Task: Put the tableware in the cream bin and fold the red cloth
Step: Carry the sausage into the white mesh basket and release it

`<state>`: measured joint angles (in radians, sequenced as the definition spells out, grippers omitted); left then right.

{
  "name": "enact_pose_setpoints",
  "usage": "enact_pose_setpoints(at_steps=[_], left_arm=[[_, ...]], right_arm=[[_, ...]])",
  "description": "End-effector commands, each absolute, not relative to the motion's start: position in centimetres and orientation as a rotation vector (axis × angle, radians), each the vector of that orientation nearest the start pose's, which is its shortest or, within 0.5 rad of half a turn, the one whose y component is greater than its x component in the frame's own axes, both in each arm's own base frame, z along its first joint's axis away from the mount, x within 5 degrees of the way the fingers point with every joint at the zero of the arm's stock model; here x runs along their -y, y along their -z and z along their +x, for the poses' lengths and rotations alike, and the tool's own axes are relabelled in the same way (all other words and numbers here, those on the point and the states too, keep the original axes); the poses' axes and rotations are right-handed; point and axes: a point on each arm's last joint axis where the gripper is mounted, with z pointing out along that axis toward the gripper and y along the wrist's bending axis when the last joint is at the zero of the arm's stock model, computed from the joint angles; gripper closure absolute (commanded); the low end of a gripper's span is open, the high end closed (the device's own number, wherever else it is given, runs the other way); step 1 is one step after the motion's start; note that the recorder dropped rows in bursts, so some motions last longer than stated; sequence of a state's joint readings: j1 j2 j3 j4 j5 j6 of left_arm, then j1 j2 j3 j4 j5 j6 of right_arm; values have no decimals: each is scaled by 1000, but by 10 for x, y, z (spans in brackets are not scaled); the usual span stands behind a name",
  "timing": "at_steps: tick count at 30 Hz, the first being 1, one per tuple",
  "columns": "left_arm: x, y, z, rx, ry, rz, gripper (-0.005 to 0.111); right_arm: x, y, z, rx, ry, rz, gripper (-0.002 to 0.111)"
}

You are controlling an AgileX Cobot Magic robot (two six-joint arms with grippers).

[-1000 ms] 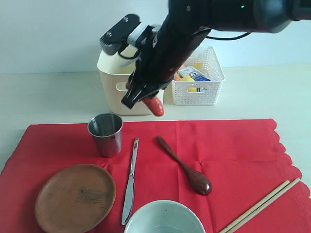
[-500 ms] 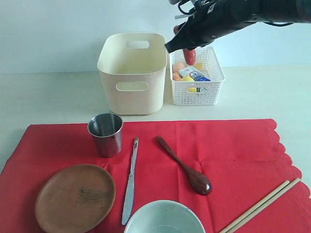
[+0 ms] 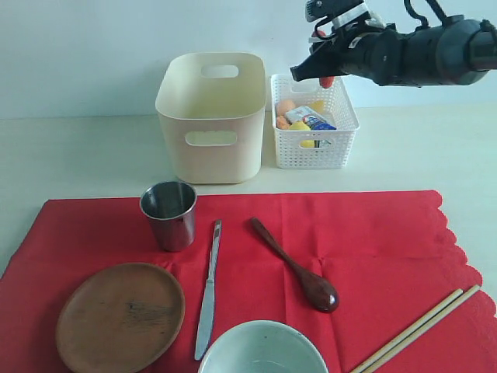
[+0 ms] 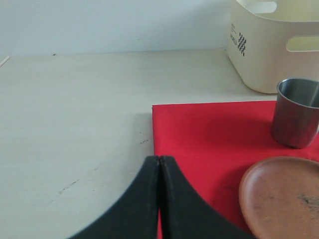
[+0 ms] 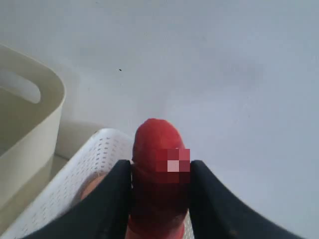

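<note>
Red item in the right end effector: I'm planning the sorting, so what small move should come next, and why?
Probably lower it toward the white basket. The right end effector grips the red item in the air above that basket, which already holds food; it is not tableware, so the cream bin looks wrong.

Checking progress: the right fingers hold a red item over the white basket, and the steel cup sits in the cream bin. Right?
No: the steel cup stands on the red cloth, outside the cream bin, as the exterior view shows. The rest holds.
</note>
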<state>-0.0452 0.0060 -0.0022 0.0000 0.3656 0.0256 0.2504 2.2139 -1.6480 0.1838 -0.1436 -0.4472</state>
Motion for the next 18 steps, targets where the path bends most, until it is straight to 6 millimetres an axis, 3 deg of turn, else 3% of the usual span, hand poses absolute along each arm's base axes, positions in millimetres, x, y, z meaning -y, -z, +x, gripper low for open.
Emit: enact_pose_setpoints(at_steps=[1, 6, 12, 18], left_arm=[[3, -181, 53, -1840, 23, 59, 107], [3, -181, 53, -1840, 23, 59, 107], [3, -181, 53, -1840, 23, 59, 107], [3, -181, 53, -1840, 23, 59, 107]], right_arm=[[-125, -193, 527, -1823, 49, -464, 108], [-107, -167, 553, -1921, 53, -459, 108], [-106, -134, 557, -2003, 83, -557, 107], [-106, -124, 555, -2048, 82, -593, 65]])
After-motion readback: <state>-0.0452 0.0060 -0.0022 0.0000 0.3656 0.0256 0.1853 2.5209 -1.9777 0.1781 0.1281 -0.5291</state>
